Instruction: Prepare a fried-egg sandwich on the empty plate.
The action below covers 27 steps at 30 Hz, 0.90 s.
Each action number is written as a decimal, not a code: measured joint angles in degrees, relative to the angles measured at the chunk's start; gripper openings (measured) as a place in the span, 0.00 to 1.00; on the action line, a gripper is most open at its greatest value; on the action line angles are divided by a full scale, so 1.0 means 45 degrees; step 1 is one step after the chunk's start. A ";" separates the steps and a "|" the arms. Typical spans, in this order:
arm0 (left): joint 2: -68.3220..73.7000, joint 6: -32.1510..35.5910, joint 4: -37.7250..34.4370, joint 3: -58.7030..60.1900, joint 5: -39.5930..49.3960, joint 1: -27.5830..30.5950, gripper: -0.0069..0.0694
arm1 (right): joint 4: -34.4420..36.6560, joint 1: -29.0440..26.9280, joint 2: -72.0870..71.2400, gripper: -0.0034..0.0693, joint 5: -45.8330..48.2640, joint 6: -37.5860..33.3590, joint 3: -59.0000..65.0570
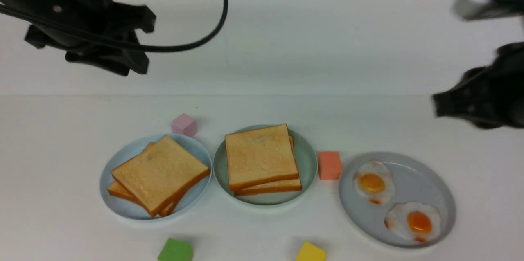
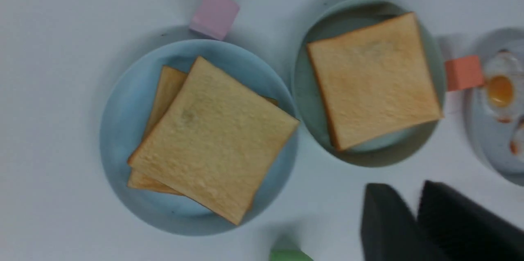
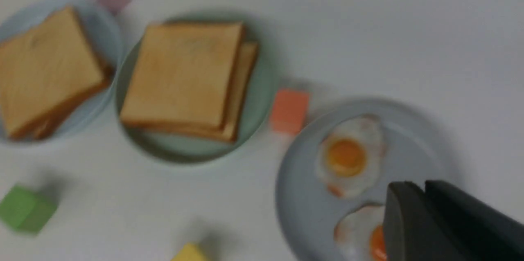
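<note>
The mint-green plate stands in the middle and holds two stacked toast slices. I cannot see an egg between them. It also shows in the left wrist view and the right wrist view. Two fried eggs lie on the grey plate at the right. My left gripper is partly open and empty, raised high at the far left. My right gripper is shut and empty, raised above the grey plate's right side.
A pale blue plate at the left holds a pile of plain toast. Small cubes lie around: pink behind, orange between the mint and grey plates, green and yellow at the front edge.
</note>
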 joint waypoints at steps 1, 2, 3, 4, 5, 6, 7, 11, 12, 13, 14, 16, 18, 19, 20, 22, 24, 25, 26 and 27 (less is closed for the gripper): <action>-0.0307 0.0000 -0.0028 0.0174 0.0000 0.0000 0.13 | -0.0220 0.0000 -0.0432 0.16 -0.0189 0.0358 0.0244; -0.0561 0.0000 -0.0029 0.0321 0.0000 0.0000 0.10 | -0.0358 0.0000 -0.0790 0.16 -0.0377 0.0522 0.0466; -0.1226 0.0000 -0.0029 0.0672 -0.0013 0.0000 0.07 | -0.0536 0.0000 -0.1703 0.16 -0.0918 0.0735 0.1013; -0.1330 0.0000 -0.0029 0.0805 -0.0033 0.0000 0.07 | -0.0566 0.0000 -0.1844 0.16 -0.1018 0.0761 0.1224; -0.2198 0.0000 0.0074 0.1411 -0.0094 0.0000 0.07 | -0.0766 0.0000 -0.3013 0.13 -0.1933 0.0892 0.2075; -0.2549 0.0000 0.0114 0.1679 -0.0107 0.0000 0.07 | -0.0858 0.0000 -0.3474 0.12 -0.2430 0.0917 0.2624; -0.3417 0.0000 0.0207 0.2408 -0.0106 0.0000 0.07 | -0.0970 0.0000 -0.4558 0.08 -0.3138 0.0974 0.3492; -0.5804 -0.0088 0.0393 0.4848 -0.0212 0.0000 0.07 | -0.1490 0.0000 -0.7350 0.03 -0.4945 0.1048 0.6446; -0.6486 -0.0088 0.0393 0.5588 -0.0290 0.0000 0.07 | -0.1611 0.0000 -0.7854 0.03 -0.5246 0.1048 0.6866; -0.6900 -0.0088 0.0393 0.6033 -0.0384 0.0000 0.07 | -0.1734 0.0000 -0.8335 0.03 -0.5535 0.1048 0.7536; -0.7758 -0.0088 0.0313 0.6901 -0.0479 0.0000 0.07 | -0.1813 0.0000 -0.8889 0.03 -0.5864 0.1048 0.8155; -0.9414 -0.0088 -0.0108 0.8400 -0.0590 0.0000 0.07 | -0.1924 0.0000 -1.0006 0.03 -0.6484 0.1052 0.9196; -1.0665 -0.0088 -0.0544 0.9362 -0.0590 0.0000 0.07 | -0.1980 0.0000 -1.0730 0.03 -0.6875 0.1052 0.9839; -1.1476 -0.0088 -0.0750 0.9888 -0.0578 0.0000 0.07 | -0.2008 0.0000 -1.1126 0.03 -0.7105 0.1052 1.0162; -1.1963 -0.0088 -0.0843 1.0078 -0.0578 0.0000 0.07 | -0.2008 0.0000 -1.1346 0.03 -0.7232 0.1052 1.0328; -1.3550 -0.0088 -0.0977 1.0983 -0.0628 0.0000 0.07 | -0.2008 0.0000 -1.1977 0.03 -0.7530 0.1052 1.0759; -1.4772 -0.0088 -0.0952 1.1516 -0.0872 0.0000 0.07 | -0.2008 0.0000 -1.2327 0.03 -0.7698 0.1052 1.1017; -1.5201 -0.0088 -0.0904 1.1662 -0.1030 0.0000 0.07 | -0.2020 0.0000 -1.2397 0.03 -0.7766 0.1052 1.1129; -1.5276 -0.0088 -0.0904 1.1688 -0.1085 0.0000 0.07 | -0.2020 0.0000 -1.2397 0.03 -0.7766 0.1052 1.1150; -1.5762 -0.0088 -0.0766 1.1791 -0.1243 0.0000 0.07 | -0.2020 0.0000 -1.2461 0.03 -0.7777 0.1052 1.1336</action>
